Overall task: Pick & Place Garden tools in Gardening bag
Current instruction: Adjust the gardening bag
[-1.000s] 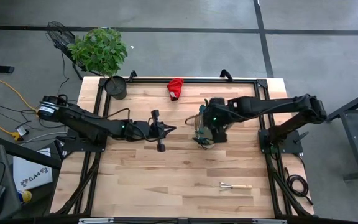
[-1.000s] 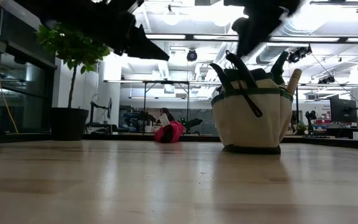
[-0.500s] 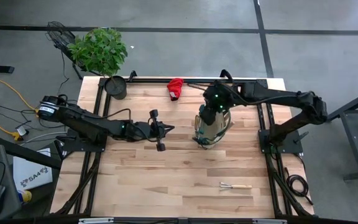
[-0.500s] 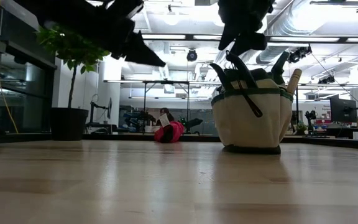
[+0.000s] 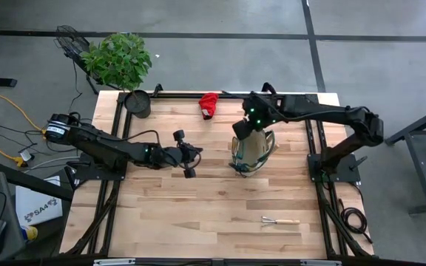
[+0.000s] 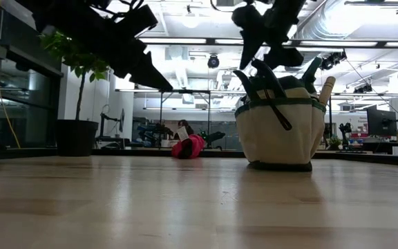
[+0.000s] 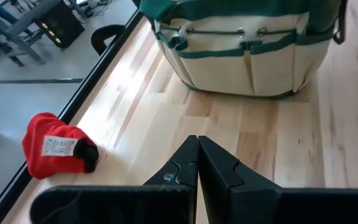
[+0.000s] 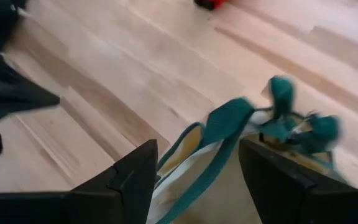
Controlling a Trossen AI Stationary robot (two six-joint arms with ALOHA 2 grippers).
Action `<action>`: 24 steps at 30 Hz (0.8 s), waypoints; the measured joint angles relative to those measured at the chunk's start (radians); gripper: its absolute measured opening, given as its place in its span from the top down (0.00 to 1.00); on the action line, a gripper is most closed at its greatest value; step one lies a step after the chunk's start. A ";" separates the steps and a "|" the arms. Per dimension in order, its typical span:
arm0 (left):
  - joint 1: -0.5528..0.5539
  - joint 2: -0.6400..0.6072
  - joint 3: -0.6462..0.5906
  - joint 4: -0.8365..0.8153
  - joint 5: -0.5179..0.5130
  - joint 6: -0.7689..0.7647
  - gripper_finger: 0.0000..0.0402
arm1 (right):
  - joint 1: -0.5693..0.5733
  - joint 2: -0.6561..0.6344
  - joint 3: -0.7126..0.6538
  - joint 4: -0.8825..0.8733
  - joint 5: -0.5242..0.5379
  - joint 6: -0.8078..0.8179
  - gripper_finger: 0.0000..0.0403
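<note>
**Right arm above the tote, left arm idle mid-table**

The pale wooden slatted table [image 5: 198,199] carries two dark arms. The right arm stretches in from its side, its gripper [image 5: 244,127] hanging over the far rim of the one tan fabric gardening bag with dark green trim [image 5: 251,151], fingers spread apart with nothing between them. The left arm reaches toward the table's middle; its gripper [image 7: 197,163] is pressed closed and empty, pointing at the bag.

One bag stands upright, tool handles poking from its pockets. One black pot with a leafy plant [image 5: 137,103] sits at the far edge. One crumpled red glove [image 5: 209,105] lies near the far edge, apart from the bag. One small wooden-handled mini rake [image 5: 280,220] lies alone near the front.
</note>
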 joint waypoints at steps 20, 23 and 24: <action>0.000 -0.001 0.000 -0.024 -0.004 -0.012 0.99 | 0.038 0.092 0.000 -0.024 0.105 0.030 0.46; 0.000 -0.001 0.000 -0.024 -0.004 -0.017 0.99 | 0.039 0.092 0.000 -0.030 0.107 0.030 0.46; 0.000 -0.001 0.000 -0.025 -0.004 -0.017 0.99 | 0.039 0.092 0.000 -0.034 0.106 0.034 0.46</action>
